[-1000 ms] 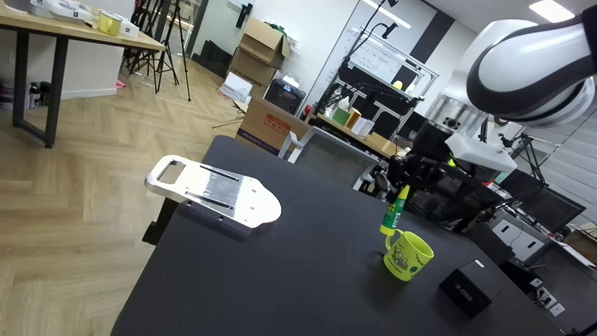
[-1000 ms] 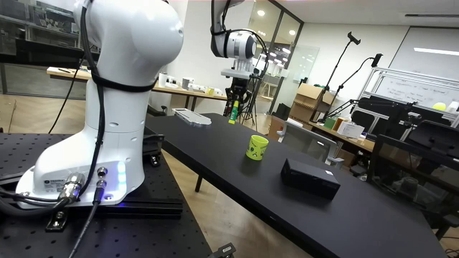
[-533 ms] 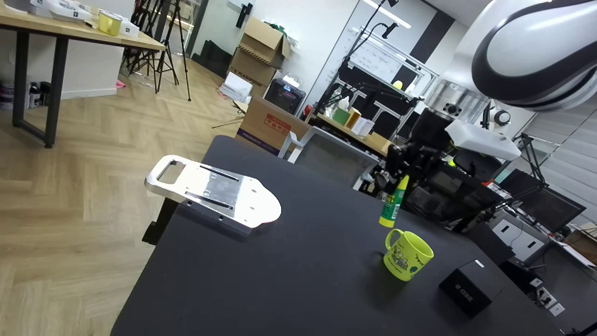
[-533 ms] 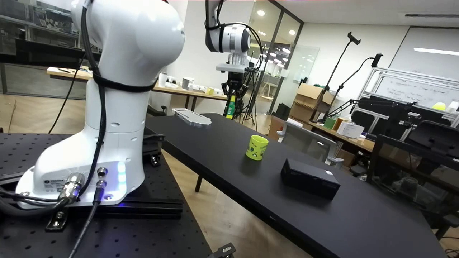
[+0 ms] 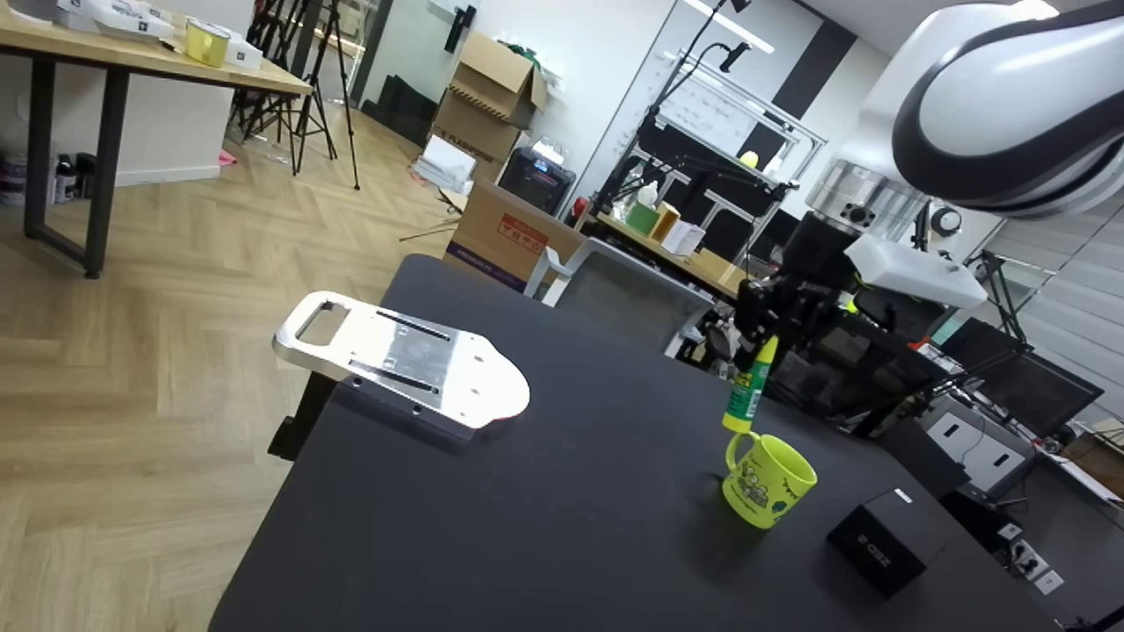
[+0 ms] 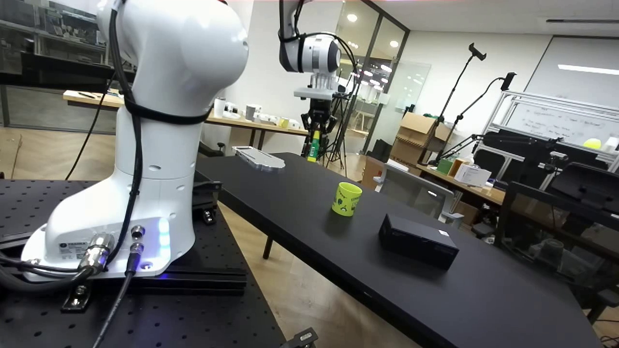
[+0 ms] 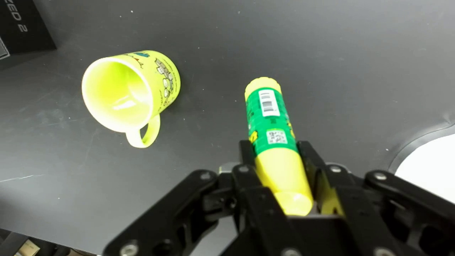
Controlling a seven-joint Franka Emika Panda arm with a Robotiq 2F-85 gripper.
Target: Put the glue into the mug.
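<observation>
The lime-green mug (image 5: 768, 487) stands upright on the dark table; it also shows in an exterior view (image 6: 346, 199) and the wrist view (image 7: 161, 83), where its open mouth looks empty. Its handle is turned toward my gripper's side. My gripper (image 7: 275, 145) is shut on the glue (image 7: 267, 117), a green stick with yellow ends, gripped near its upper yellow end. The glue also shows in both exterior views (image 5: 746, 395) (image 6: 314, 147). It hangs tilted in the air above the table, beside the mug, not over its mouth. The fingertips are partly hidden in the exterior views.
A flat black box (image 5: 878, 544) lies on the dark table (image 5: 571, 527) close to the mug; it also shows in the wrist view (image 7: 25, 28). A silver metal plate (image 5: 413, 360) sits at the table's other end. A chair (image 5: 619, 294) stands along the table edge.
My gripper with the glue rose away from the mug handle, then over the last half second shifted slightly back toward the mug and a little lower. The mug has not moved.
</observation>
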